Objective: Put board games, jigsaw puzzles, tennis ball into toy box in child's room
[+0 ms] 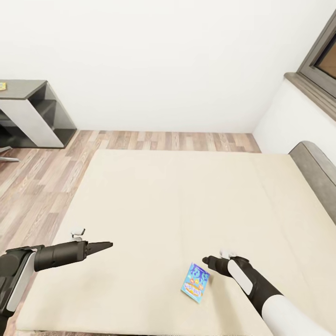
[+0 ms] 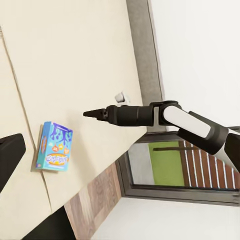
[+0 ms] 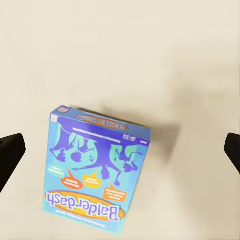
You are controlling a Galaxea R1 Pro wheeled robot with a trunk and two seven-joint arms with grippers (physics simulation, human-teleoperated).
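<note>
Board game [image 1: 195, 282]: a blue box laid flat on the cream bed [image 1: 177, 205], just beside the right claw [image 1: 208, 261].
Right claw: fingers spread wide — seen from its wrist camera, where "Balderdash" can be read.
Left claw [image 1: 108, 244]: fingers spread wide, well apart from the box.
Worktop [image 1: 21, 88]: seen far left from the head.

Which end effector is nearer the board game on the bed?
The right end effector: it hovers just beside the blue Balderdash box. The left end effector is well off across the bed.
</note>
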